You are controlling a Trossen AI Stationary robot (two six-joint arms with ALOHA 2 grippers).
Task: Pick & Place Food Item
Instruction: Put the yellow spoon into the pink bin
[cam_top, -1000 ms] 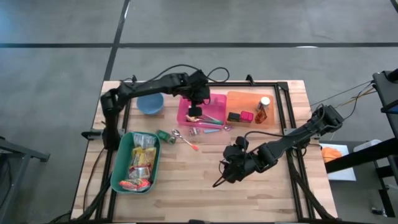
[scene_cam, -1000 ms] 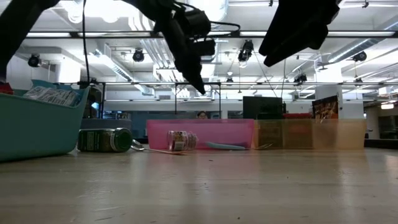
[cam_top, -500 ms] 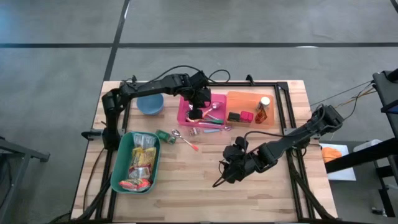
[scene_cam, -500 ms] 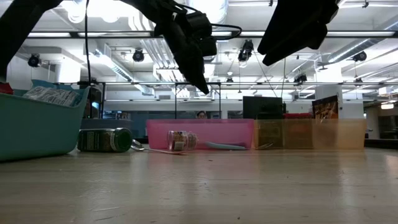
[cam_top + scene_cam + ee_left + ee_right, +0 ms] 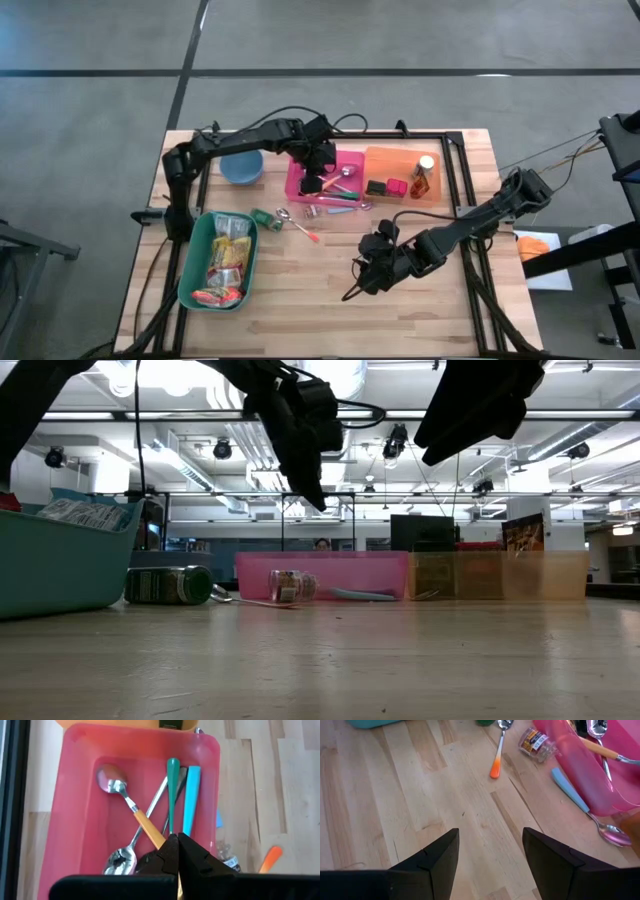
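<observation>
Black left fingers: the left gripper (image 5: 176, 851) hangs over the pink plastic tray (image 5: 299, 171), its two fingers (image 5: 192, 855) pressed tip to tip with nothing between them.
Under the left fingers: an orange-handled metal spoon (image 5: 131, 808) lies slanted in the tray, beside a green-handled utensil (image 5: 172, 790) and a blue-handled utensil (image 5: 189, 800).
Dark right fingers: the right gripper (image 5: 490, 860) hovers over bare wood, its fingers (image 5: 436, 857) set apart at a middling width and empty.
Near the right fingers: an orange-tipped spoon (image 5: 499, 751), a small clear jar with a printed label (image 5: 536, 742) and a light-blue-handled spoon (image 5: 585, 803) lie on the wooden surface (image 5: 330, 300) just outside the pink tray.
Food items: coloured snack packets (image 5: 227, 258) fill the teal plastic bin (image 5: 191, 262) at the left front of the surface, well apart from both grippers.
Orange tray: the translucent orange tray (image 5: 385, 161) touches the pink tray's right side and holds a small sauce bottle (image 5: 422, 177) and small dark and red items.
Others: a green can (image 5: 168, 585) lies on its side between the teal bin and the pink tray; a blue bowl (image 5: 240, 167) sits left of the pink tray.
</observation>
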